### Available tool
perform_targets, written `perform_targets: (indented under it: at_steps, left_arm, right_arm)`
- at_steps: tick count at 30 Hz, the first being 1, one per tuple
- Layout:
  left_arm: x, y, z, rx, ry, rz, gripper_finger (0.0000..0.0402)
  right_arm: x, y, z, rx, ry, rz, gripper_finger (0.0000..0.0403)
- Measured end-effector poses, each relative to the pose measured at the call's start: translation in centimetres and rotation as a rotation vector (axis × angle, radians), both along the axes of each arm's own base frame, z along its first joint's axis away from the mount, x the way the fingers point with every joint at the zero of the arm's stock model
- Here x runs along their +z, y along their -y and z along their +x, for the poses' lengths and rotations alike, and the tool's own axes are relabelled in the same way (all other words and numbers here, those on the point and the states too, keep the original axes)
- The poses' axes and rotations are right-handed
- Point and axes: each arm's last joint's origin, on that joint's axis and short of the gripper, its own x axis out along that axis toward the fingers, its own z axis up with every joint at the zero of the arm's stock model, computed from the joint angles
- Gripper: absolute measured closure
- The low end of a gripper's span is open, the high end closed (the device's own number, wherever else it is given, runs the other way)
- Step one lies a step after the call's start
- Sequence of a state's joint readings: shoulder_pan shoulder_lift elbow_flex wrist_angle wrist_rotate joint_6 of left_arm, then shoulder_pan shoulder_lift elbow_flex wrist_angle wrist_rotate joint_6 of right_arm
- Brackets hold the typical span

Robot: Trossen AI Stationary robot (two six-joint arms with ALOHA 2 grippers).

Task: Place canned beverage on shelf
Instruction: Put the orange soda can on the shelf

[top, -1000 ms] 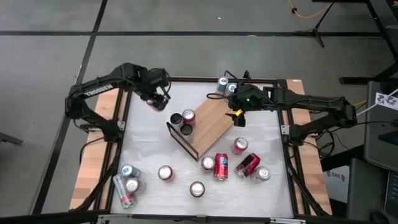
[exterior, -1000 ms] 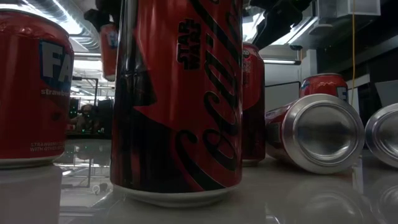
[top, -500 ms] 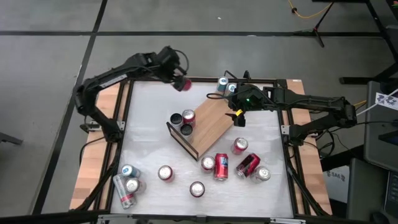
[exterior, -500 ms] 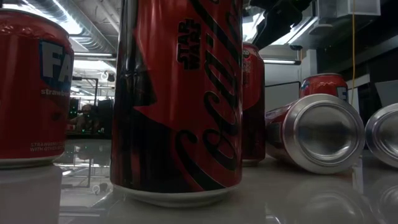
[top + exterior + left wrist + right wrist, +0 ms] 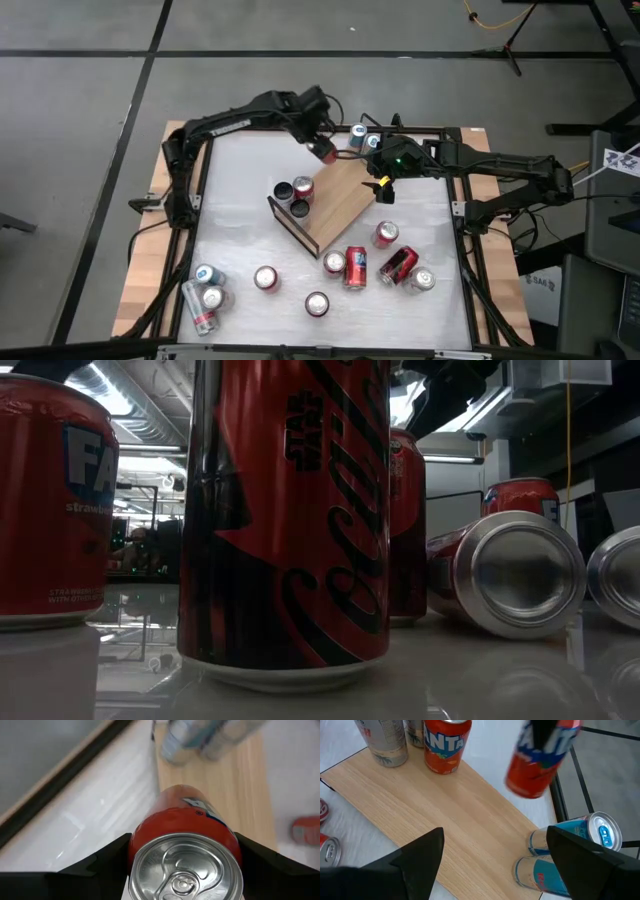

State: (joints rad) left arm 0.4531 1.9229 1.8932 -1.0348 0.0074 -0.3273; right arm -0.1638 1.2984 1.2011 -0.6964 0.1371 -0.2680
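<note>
My left gripper hangs above the far end of the shelf, a light-wood board lying askew mid-table, and is shut on a red can. The right wrist view shows that can in the air over the board. Three cans stand upright on the shelf's left end. My right gripper hovers open over the shelf's right far corner, holding nothing. My left gripper pinches the red can's round wall just below its top rim between its two fingers, one on each side. The fingers slant down from above. The can is lifted clear of the shelf and tilted, its silver top toward the wrist.
Two blue cans stand on the shelf's far end, by the table's far rail. Several red cans stand or lie near the front right, and some silver and blue ones at the front left. A big red can fills the low view.
My left gripper has carried the red can from the table's far left corner toward the right along the far edge, then a little down, to above the shelf's far end. It has turned as it went. It stays shut on the can.
</note>
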Motion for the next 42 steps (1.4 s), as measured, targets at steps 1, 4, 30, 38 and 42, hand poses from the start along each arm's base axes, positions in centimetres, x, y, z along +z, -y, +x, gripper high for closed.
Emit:
perform_targets:
  at_steps: [1,4,30,38,42]
  left_arm:
    - [-0.3,0.3,0.2,-0.010,-0.016,-0.008,0.0123]
    - [-0.9,1.4,0.8,-0.039,-0.053,-0.023,0.0123]
    - [-3.8,5.2,2.9,-0.135,-0.190,-0.058,0.0123]
    - [-4.1,5.2,3.0,-0.137,-0.209,-0.068,0.0122]
    - [-4.2,5.2,3.0,-0.137,-0.212,-0.067,0.0111]
  right_arm:
    - [0.0,0.0,0.0,0.000,0.000,0.000,0.0061]
    - [0.0,0.0,0.0,0.000,0.000,0.000,0.0061]
    - [0.0,0.0,0.0,0.000,-0.001,0.001,0.0061]
    - [-0.1,0.0,0.0,0.000,-0.003,0.001,0.0061]
    - [-0.2,0.0,0.2,0.000,-0.010,0.002,0.0061]
